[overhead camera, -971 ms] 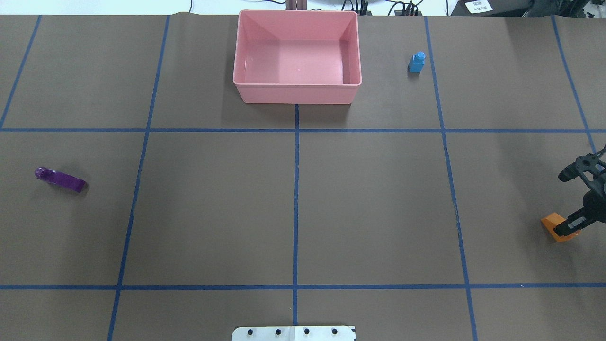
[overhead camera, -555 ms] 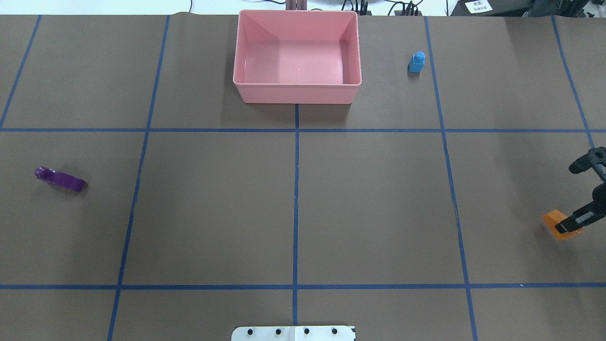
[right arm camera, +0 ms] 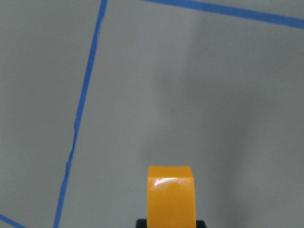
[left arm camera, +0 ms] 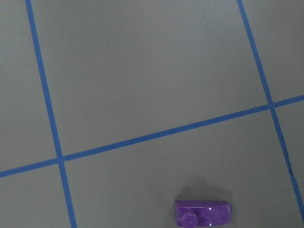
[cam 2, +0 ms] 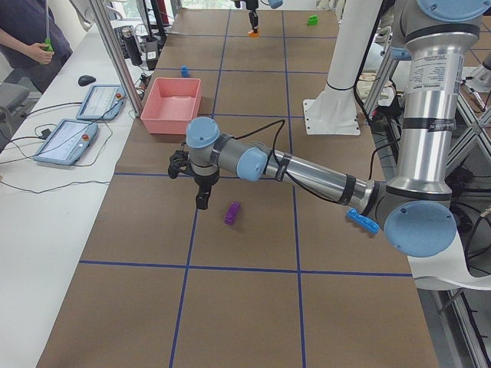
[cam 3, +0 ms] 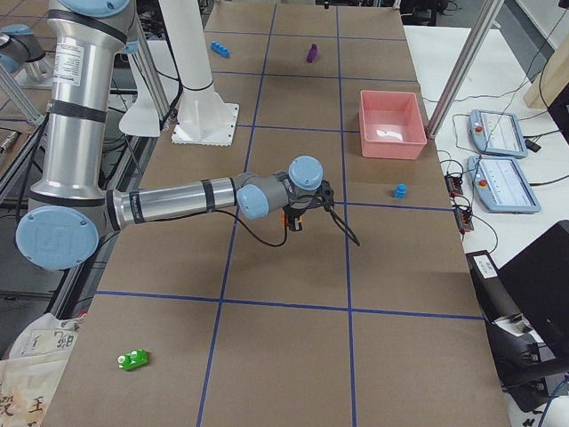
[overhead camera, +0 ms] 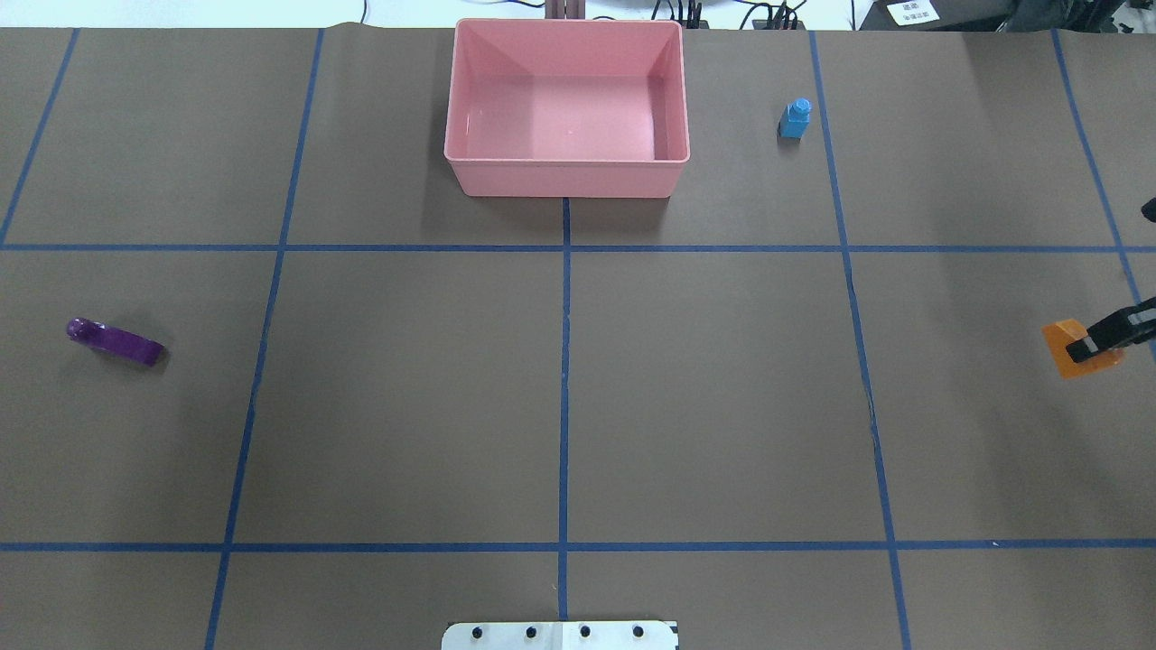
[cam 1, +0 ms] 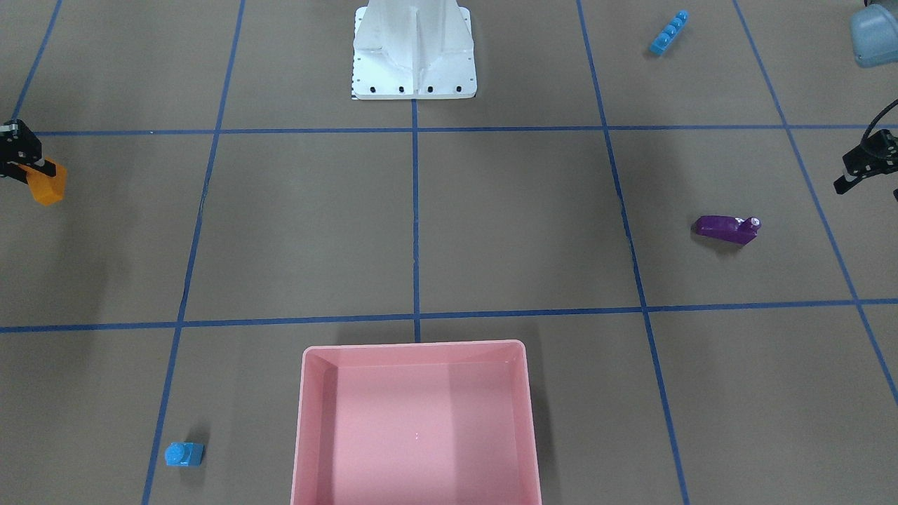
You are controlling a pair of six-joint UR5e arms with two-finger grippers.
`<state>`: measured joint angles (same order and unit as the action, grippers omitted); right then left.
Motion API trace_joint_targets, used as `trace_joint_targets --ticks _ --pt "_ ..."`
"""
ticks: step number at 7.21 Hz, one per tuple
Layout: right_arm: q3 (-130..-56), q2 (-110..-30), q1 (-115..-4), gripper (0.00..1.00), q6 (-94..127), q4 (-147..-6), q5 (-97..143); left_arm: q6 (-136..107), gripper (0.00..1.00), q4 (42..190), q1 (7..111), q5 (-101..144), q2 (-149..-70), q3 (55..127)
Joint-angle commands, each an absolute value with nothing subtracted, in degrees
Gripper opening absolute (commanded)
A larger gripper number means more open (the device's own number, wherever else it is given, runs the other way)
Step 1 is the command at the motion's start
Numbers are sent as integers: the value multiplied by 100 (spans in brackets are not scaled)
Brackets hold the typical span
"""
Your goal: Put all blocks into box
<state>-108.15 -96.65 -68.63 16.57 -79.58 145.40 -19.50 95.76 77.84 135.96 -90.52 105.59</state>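
Note:
My right gripper (overhead camera: pixel 1104 341) is shut on the orange sloped block (overhead camera: pixel 1070 350) and holds it above the table at the far right; the block also shows in the right wrist view (right arm camera: pixel 171 194). The purple sloped block (overhead camera: pixel 116 341) lies on the left side, and also shows in the left wrist view (left arm camera: pixel 203 213). My left gripper (cam 1: pixel 852 181) hovers near it at the frame edge; it is open. The small blue cube (overhead camera: pixel 795 118) stands right of the pink box (overhead camera: pixel 567 178), which is empty. The long blue block (cam 1: pixel 668 32) and the green block (cam 3: pixel 133 359) lie near the robot's side.
The white robot base (cam 1: pixel 414 49) stands at the table's near-middle edge. Blue tape lines grid the brown table. Tablets (cam 2: pixel 73 142) lie on the white bench beyond the box.
My right gripper has carried the orange block up off the table and farther from the robot's side. The other blocks and the box have not moved.

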Motion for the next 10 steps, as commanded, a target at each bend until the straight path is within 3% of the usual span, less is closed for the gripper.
trace_joint_targets --ticks 1,4,7,10 --pt "-10828 -8426 -7188 0 1792 -9249 14581 -3606 100 10480 7726 13343 -8536 10573" --pt "-10750 -7106 -7208 0 3404 -9650 14502 -5415 100 10573 7394 12818 -8481 10643" --pt "-10163 -5936 -6910 0 4297 -9607 14014 -7865 100 10896 6639 12088 -8473 10705" --pt "-9792 -5354 -6891 0 4736 -9449 13676 -9821 100 11145 5769 11314 -8516 10696"
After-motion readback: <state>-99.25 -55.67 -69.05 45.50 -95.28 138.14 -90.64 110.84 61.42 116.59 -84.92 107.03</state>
